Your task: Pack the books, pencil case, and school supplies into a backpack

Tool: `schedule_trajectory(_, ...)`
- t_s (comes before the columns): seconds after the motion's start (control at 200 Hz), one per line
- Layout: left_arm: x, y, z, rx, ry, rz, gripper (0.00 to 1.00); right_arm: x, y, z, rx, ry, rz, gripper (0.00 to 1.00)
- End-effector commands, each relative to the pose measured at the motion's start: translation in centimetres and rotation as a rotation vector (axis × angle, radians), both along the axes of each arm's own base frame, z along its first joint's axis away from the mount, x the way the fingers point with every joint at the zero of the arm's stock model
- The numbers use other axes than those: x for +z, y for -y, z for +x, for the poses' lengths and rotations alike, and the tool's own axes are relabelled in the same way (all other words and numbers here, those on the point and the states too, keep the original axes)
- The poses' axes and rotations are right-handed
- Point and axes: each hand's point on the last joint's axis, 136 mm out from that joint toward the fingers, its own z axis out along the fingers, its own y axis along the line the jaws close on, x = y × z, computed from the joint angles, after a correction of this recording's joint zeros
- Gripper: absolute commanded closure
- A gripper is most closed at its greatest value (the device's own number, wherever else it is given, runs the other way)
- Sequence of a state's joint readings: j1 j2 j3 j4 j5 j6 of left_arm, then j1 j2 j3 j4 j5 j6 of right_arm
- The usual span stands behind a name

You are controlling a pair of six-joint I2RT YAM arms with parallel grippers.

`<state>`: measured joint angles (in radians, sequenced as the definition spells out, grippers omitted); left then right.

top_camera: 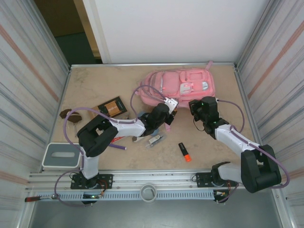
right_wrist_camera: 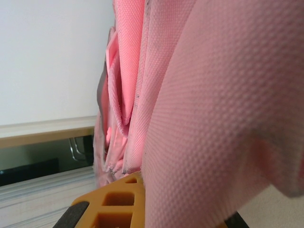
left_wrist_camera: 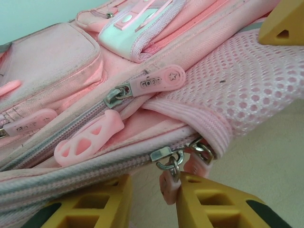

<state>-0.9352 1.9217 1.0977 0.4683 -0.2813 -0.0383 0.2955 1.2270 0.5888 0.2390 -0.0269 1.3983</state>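
the backpack [top_camera: 183, 85] lies flat at the far middle of the table [top_camera: 95, 85]. in the left wrist view the zips that show look closed, and nothing can be seen packed inside. i judge the task barely begun, at the opening step.

the right gripper [top_camera: 195, 105] is at the backpack's near edge, pinched tight on a fold of its pink fabric. the left gripper [left_wrist_camera: 152, 204] sits just beside it on the same edge with a narrow gap. a zip pull [left_wrist_camera: 167, 186] dangles between the jaws, touching one finger but not clamped.

what is left: grip that pull, draw a pocket open, then load everything.

the dark book [top_camera: 113, 107] lies on the table left of the backpack, apart from it. the highlighter [top_camera: 184, 152], the stapler-like piece [top_camera: 155, 139] and the pen [top_camera: 117, 146] lie loose on the table nearer the arm bases, all outside the backpack.
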Motion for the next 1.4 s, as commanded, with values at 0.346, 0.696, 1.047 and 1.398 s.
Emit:
schedule_trajectory(0.346,0.5,0.7,1.7,0.039,-0.011,-0.070,0.87,2.8,-1.3,0.4,0.052,0.106,0.016,0.99)
schedule_trajectory(0.696,0.2,-3.1,2.0,0.096,-0.036,-0.090,1.00,1.5,1.5,-0.2,0.050,0.059,-0.120,0.99)
schedule_trajectory(1.047,-0.1,-7.4,2.5,0.177,-0.054,-0.063,1.00,0.6,4.0,-0.3,0.126,0.026,-0.226,1.00)
schedule_trajectory(1.398,-1.9,-11.5,3.0,0.227,-0.134,0.025,1.00,-0.1,6.5,0.5,0.267,-0.034,-0.344,0.99)
